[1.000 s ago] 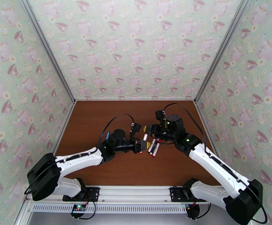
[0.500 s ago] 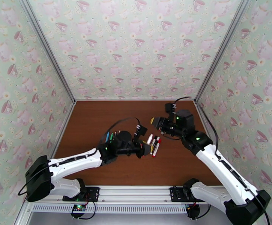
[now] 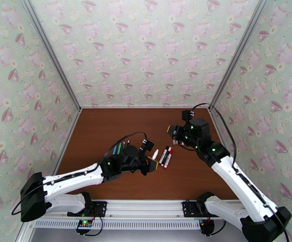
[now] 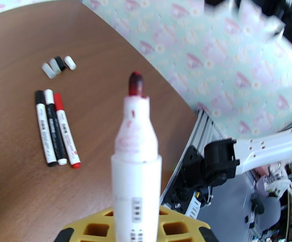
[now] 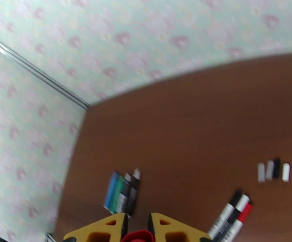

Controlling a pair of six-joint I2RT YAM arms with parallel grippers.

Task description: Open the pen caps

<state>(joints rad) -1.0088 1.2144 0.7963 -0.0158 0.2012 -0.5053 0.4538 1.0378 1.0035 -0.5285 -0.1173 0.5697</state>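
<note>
My left gripper (image 4: 137, 224) is shut on a white pen (image 4: 137, 158) that stands upright with its dark red tip bare. From above, that left gripper (image 3: 152, 162) sits mid-table with the pen (image 3: 155, 153) pointing away. My right gripper (image 5: 137, 230) is shut on a red pen cap (image 5: 137, 237), and in the top view this gripper (image 3: 171, 131) hovers to the right and further back. Several loose caps (image 5: 272, 170), white, grey and black, lie in a row on the table. Three capped pens (image 4: 56, 130) lie side by side near the loose caps.
A bundle of blue, green and dark pens (image 5: 121, 192) lies at the left of the brown table (image 3: 97, 130), beside the left arm's wrist. Patterned walls enclose the table on three sides. An aluminium rail (image 3: 146, 208) runs along the near edge.
The grippers, close together mid-table a second ago, have pulled apart. The left drew back toward the near edge with the pen; the right moved right and back with the red cap.
</note>
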